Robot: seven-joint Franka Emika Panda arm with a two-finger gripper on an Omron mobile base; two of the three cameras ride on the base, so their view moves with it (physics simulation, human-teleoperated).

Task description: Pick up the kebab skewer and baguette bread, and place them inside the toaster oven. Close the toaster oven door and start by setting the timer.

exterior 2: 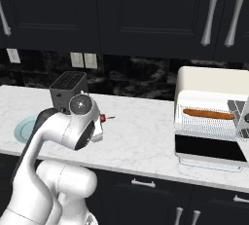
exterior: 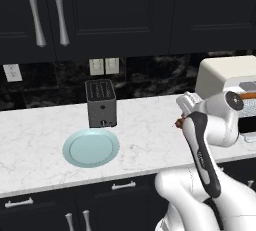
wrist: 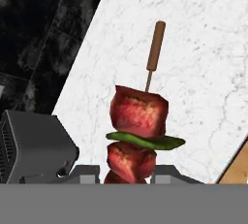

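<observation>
A white marble counter [exterior 2: 146, 136] ran beneath dark cabinets [exterior 2: 146, 9]. At its right end stood the cream toaster oven [exterior 2: 211, 117], its door [exterior 2: 210, 148] hanging open; the right base view showed the baguette bread [exterior 2: 208, 114] lying on the rack inside. The dark slot toaster [exterior: 101, 103] stood at the back of the counter, with a pale blue plate [exterior: 91, 148] in front of it. The gripper [wrist: 127, 173] was pinched on the kebab skewer [wrist: 138, 126], held above the counter; the hand view showed its red chunks, green slice and brown handle. No writing was legible anywhere.
</observation>
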